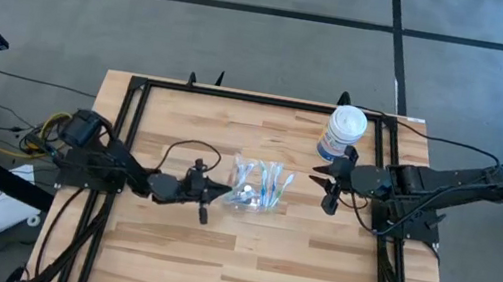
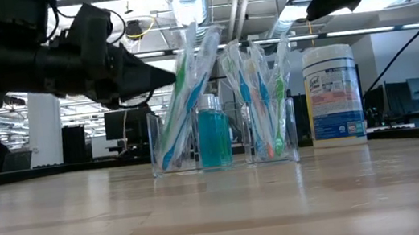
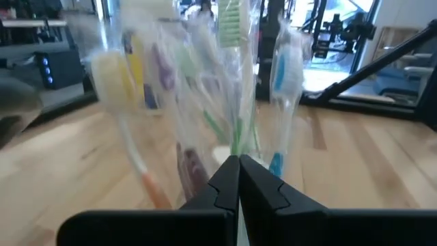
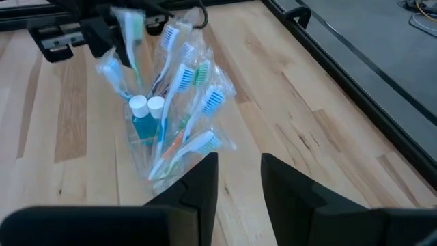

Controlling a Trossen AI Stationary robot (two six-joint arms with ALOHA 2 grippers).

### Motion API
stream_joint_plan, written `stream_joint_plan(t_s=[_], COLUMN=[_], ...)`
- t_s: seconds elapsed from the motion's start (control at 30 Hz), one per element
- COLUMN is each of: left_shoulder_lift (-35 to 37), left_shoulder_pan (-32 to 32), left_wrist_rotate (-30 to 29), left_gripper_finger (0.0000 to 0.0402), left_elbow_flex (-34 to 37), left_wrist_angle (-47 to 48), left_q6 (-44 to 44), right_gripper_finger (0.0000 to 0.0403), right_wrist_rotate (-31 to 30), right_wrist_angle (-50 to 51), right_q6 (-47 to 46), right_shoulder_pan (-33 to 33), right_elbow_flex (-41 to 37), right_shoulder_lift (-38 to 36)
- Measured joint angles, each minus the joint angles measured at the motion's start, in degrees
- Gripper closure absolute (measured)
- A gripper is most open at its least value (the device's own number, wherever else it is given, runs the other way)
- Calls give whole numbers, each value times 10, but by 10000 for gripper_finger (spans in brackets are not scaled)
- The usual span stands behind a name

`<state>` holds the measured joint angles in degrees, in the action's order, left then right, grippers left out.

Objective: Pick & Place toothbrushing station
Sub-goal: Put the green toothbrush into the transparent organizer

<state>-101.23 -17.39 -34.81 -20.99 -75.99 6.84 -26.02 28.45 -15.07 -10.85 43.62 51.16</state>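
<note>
**Left claw pinched shut at the brush holder**

The toothbrushing station stands mid-counter, brushes upright so handles are reachable. The left claw sits at its 9 o'clock, closed — whether it's pinching a wrapper I can't tell. The right claw hovers at 3 o'clock, half-open and empty, probably waiting its turn

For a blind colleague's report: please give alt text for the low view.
A clear plastic holder of wrapped toothbrushes and a small bottle of blue liquid stands mid-table. The left pincer, shut, points at its upper left side; a white wipes tub stands to the right.
</note>
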Motion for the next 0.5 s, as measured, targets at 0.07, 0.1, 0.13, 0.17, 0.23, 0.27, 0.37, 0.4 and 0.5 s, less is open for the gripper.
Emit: stream_joint_plan(t_s=[0.07, 0.1, 0.13, 0.17, 0.23, 0.27, 0.37, 0.4, 0.5], left_shoulder_lift=[-9, -11, -15, -18, -17, -19, -20, -20, -20], left_shoulder_pan=[0, 0, 0, 0, 0, 0, -4, -4, -5], left_wrist_rotate=[-1, -2, -2, -2, -2, -2, -2, -2, -4], left_gripper_finger=[401, 401, 401, 401, 401, 401, 401, 401, 401], left_elbow_flex=[0, 0, 0, 0, 1, 1, 2, 2, 2], left_wrist_angle=[0, 0, -1, 0, 0, -1, 6, 13, 19], left_q6=[10, 15, 22, 25, 31, 39, 52, 56, 68], right_gripper_finger=[300, 300, 300, 300, 300, 300, 300, 300, 300], right_wrist_rotate=[0, 0, 0, 0, 0, 0, 0, 0, 0], right_wrist_angle=[-4, 0, 1, -4, -1, -2, -3, -3, -3], right_q6=[0, 0, 0, 1, 5, 5, 5, 5, 6], right_shoulder_pan=[0, 0, 0, 1, 1, 2, 1, 1, 1], right_elbow_flex=[0, 0, 0, 0, 0, 0, 0, 0, 0], right_shoulder_lift=[7, 10, 13, 18, 28, 34, 50, 55, 67])
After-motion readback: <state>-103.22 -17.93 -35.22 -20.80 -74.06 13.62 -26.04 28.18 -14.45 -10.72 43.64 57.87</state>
